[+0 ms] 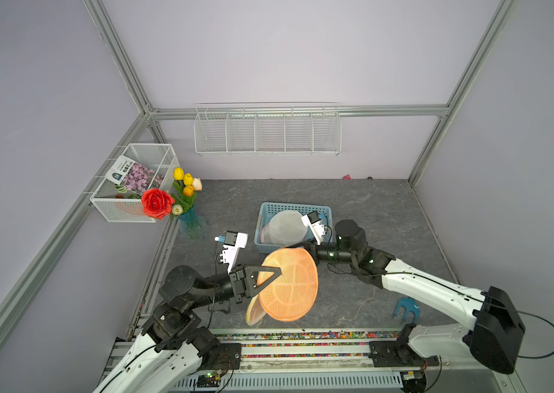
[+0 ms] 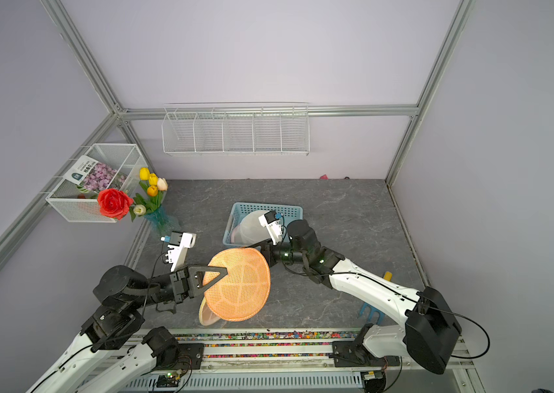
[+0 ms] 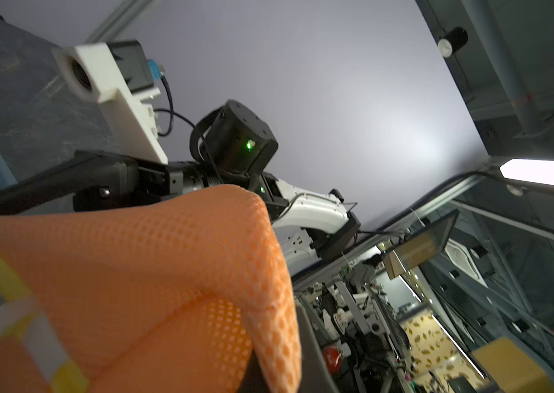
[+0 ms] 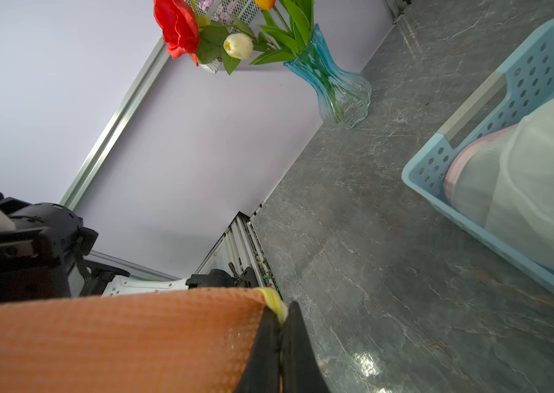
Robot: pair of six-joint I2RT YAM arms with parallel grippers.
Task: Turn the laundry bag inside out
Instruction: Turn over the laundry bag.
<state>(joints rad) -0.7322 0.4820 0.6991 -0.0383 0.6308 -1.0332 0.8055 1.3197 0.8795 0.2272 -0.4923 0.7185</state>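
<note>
The laundry bag (image 1: 289, 289) (image 2: 239, 289) is a round orange mesh pouch with a pale yellow edge, held up above the grey table between both arms. My left gripper (image 1: 277, 272) (image 2: 223, 272) is shut on its left rim. In the left wrist view the mesh (image 3: 149, 265) folds over that gripper (image 3: 280, 360) and hides most of the fingers. My right gripper (image 1: 289, 246) (image 2: 247, 245) is shut on the far rim. In the right wrist view its two black fingers (image 4: 297, 343) pinch the yellow trim beside the orange mesh (image 4: 115, 340).
A blue perforated basket (image 1: 294, 206) (image 4: 523, 85) with white and pink bags inside stands just behind the held bag. A blue glass vase of flowers (image 1: 193, 224) is at the far left. A small blue tool (image 1: 406, 306) lies on the table at the right.
</note>
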